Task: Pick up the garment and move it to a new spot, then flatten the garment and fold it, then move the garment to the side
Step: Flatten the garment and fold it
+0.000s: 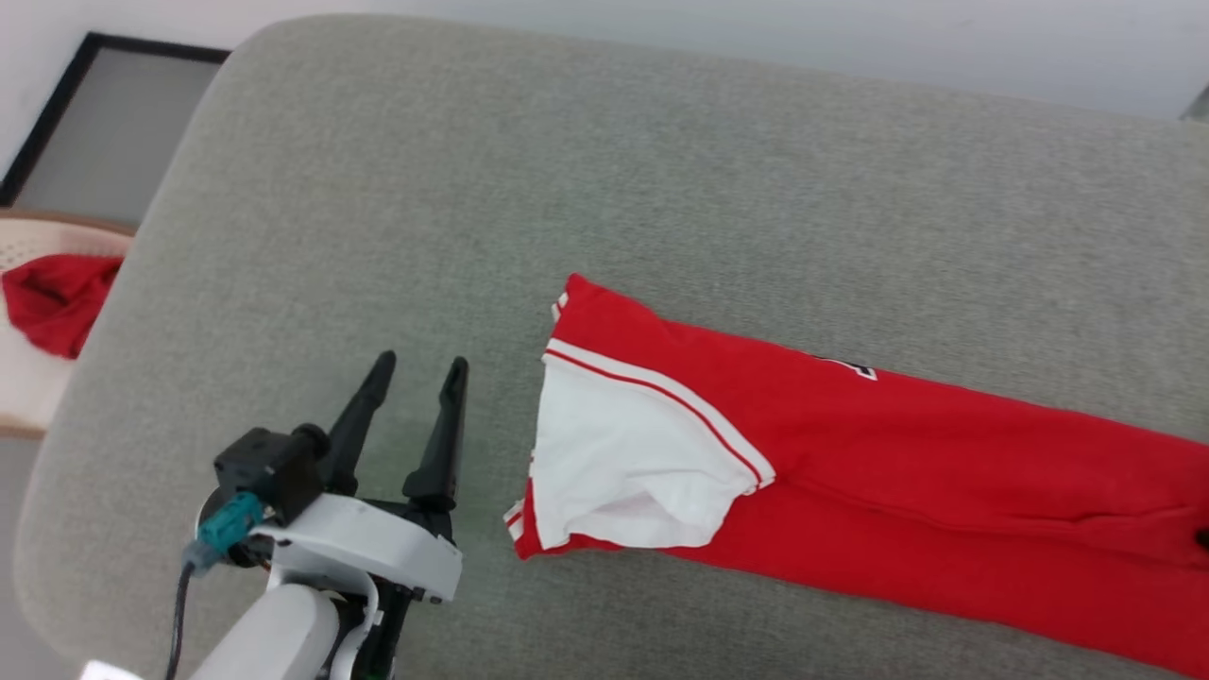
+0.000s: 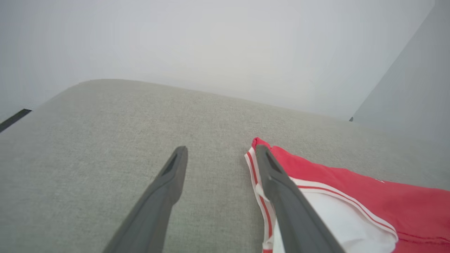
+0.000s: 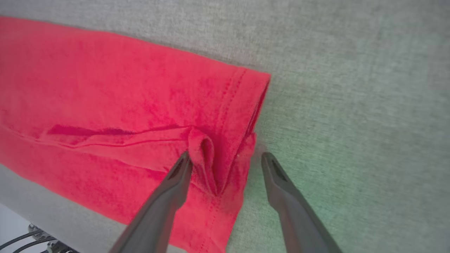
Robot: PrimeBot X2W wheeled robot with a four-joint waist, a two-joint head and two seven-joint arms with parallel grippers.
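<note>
Garment: the garment (image 1: 850,453) lay folded in a long strip along the near edge of the grey padded surface (image 1: 472,189).
Left gripper (image 1: 420,362): jaws spread, empty, just beside the sleeve end.
Right gripper (image 3: 225,156): jaws spread, straddling a puckered hem corner.
Risk: had you closed there, you would likely have caught only the pucker, and the strip could have unfolded on lifting.

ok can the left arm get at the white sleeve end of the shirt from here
Probably yes: the left gripper is open beside the white sleeve of the garment, with only bare grey surface between them.
</note>
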